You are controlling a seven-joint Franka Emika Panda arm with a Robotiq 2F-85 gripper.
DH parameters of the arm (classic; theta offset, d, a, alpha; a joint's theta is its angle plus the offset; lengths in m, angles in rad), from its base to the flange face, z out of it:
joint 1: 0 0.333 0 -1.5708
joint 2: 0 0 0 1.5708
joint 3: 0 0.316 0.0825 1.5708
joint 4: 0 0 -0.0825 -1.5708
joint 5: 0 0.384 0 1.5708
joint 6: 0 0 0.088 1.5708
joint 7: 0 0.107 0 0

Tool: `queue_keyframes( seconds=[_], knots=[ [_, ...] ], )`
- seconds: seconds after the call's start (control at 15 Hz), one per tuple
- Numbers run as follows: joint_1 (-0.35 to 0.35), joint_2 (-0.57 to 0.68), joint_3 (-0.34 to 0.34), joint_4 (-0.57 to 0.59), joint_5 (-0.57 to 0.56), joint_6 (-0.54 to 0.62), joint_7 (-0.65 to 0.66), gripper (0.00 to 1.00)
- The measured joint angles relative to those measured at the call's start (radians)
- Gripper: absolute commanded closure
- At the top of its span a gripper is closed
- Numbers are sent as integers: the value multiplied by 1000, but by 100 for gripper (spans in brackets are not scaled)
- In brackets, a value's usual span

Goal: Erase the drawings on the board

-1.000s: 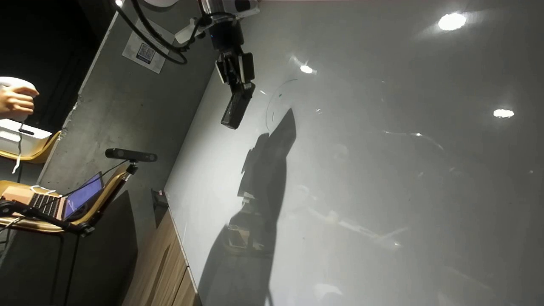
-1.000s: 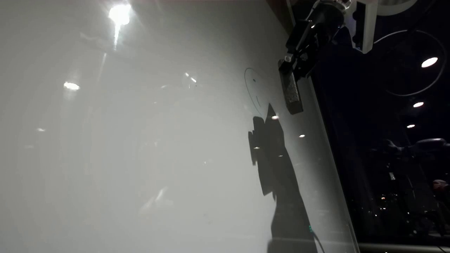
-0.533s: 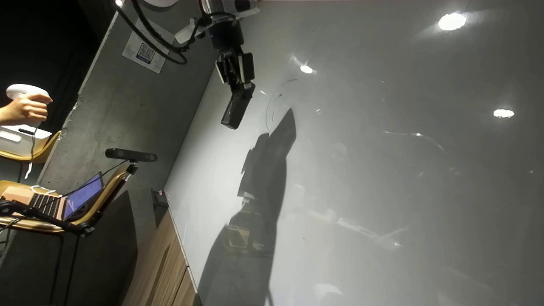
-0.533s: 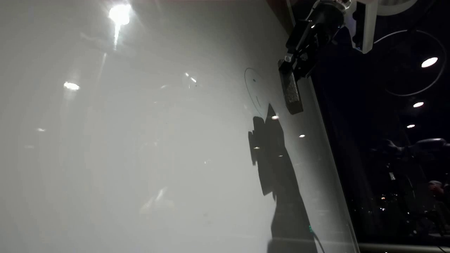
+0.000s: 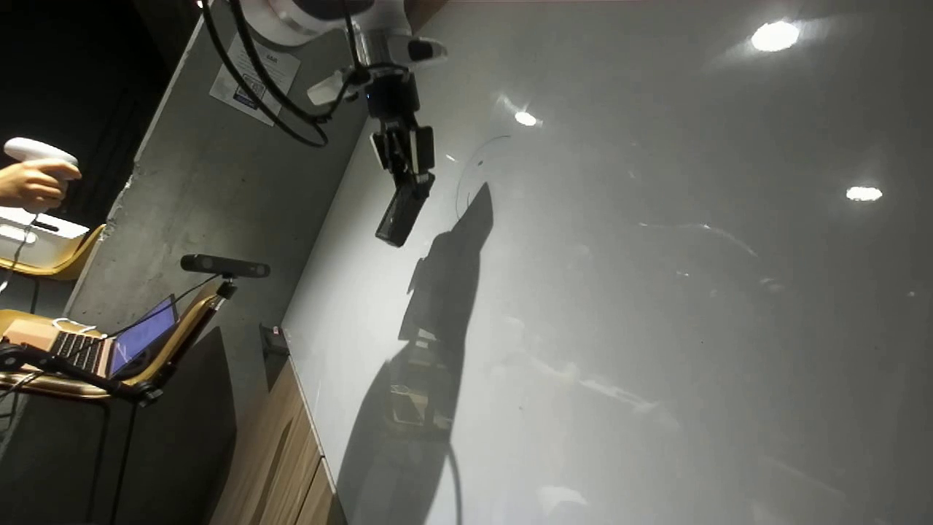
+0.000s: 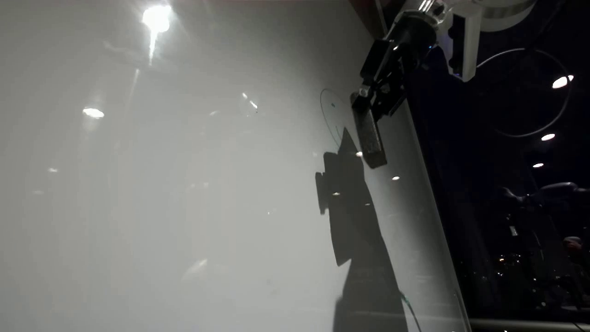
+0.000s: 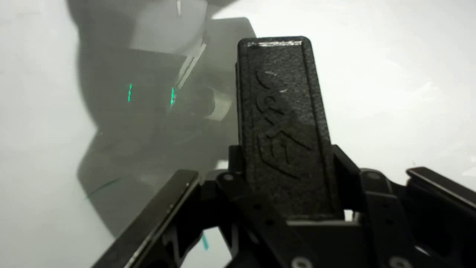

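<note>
Wrist cam's right up close, looking out over the gripper (image 7: pixel 288 160) toward the board (image 7: pixel 390 67). Both exterior cams sit farther back and look across the board at a slant: in an exterior view it fills the right, grey wall (image 5: pixel 226 197) on the left; in an exterior view it's on the left, arm (image 6: pixel 472 44) up top right. Both exterior views share the gripper, the doodle (image 6: pixel 333 105) and the shadow (image 6: pixel 359 216).

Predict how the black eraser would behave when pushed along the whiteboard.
The black eraser is probably stiff: its edges run straight though the hand grips it. Its flat sides suggest sliding rather than rolling. The glossy whiteboard may offer little grip.
</note>
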Motion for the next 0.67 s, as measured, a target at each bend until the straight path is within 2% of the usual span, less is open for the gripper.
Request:
queue_keyframes(
  seconds=[0.2, 0.33, 0.67],
  knots=[
    [-2, 171, 50, 38, -37, 12, 36, 68],
    [-1, 266, 57, 65, -64, 20, 47, 68],
    [3, 305, 56, 108, -73, -43, 57, 68]
  ],
)
